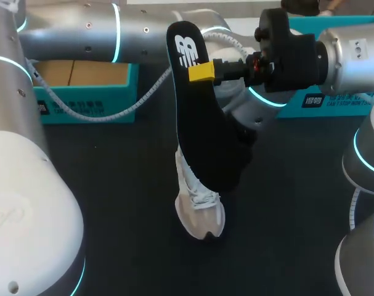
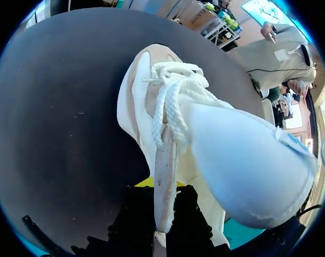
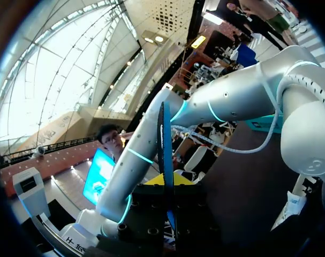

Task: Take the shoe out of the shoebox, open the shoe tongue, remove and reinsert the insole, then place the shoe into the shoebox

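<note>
A white and beige shoe [image 1: 199, 213] stands on its sole on the dark table. My left gripper [image 2: 165, 206] is shut on its tongue, and the laces [image 2: 170, 91] run away ahead of the fingers. In the head view that gripper is hidden behind the insole. The black insole [image 1: 205, 129] hangs upright above the shoe, its lower end by the shoe's opening. My right gripper [image 1: 202, 72] is shut on its upper part from the right. In the right wrist view the insole [image 3: 164, 144] shows edge-on between the fingers of the right gripper [image 3: 165, 184].
An open teal shoebox [image 1: 82, 92] with a brown inside sits at the back left. A second teal box part [image 1: 334, 98] lies at the back right. My left arm [image 1: 131, 31] stretches across the back of the table, its cable looping down.
</note>
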### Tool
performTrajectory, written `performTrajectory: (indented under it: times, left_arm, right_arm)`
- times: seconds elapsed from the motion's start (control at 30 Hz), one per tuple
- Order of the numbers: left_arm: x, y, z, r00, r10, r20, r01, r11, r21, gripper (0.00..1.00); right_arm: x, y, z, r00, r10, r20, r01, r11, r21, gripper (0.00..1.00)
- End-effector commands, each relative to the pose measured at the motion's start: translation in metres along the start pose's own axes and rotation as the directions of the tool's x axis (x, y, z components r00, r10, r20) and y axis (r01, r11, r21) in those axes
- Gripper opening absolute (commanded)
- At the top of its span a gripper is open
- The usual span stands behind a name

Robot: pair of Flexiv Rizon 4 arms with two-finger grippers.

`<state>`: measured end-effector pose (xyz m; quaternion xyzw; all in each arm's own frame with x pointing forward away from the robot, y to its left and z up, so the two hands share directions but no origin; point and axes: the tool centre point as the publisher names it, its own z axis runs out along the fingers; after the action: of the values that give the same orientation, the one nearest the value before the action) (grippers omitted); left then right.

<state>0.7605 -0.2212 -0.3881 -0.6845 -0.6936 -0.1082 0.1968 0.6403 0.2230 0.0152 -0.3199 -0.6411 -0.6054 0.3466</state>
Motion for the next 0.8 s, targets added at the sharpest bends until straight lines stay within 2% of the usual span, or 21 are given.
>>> performTrajectory:
  times: [0.03,0.07,0.2,0.4,0.57,0.8]
  left_arm:
    - [-0.005,0.004,0.005,1.0,0.008,-0.008,-0.008,1.0,0.016,0.7]
    - [-0.005,0.004,0.006,1.0,0.017,-0.006,-0.017,1.0,0.024,1.0]
    - [0.002,0.005,-0.002,0.998,0.043,0.05,-0.046,0.997,0.063,1.0]
    - [0.022,0.012,-0.033,0.976,0.06,0.209,-0.078,0.994,0.08,1.0]
    - [0.041,0.018,-0.063,0.934,0.034,0.354,-0.05,0.998,0.037,1.0]
    - [0.066,0.031,-0.097,0.812,0.041,0.583,-0.028,0.999,-0.031,1.0]
  right_arm:
    - [-0.001,0.0,0.003,1.0,0.001,0.002,-0.001,1.0,0.0,0.0]
    - [-0.001,0.0,0.003,1.0,0.001,0.002,-0.001,1.0,0.0,0.0]
    - [-0.001,0.0,0.003,1.0,0.001,0.002,-0.001,1.0,0.0,0.0]
    - [-0.001,0.0,0.003,1.0,0.001,0.002,-0.001,1.0,0.0,0.0]
    - [-0.001,0.0,0.003,1.0,0.001,0.002,-0.001,1.0,0.0,0.0]
    - [-0.001,0.0,0.003,1.0,0.001,0.002,-0.001,1.0,0.0,0.0]
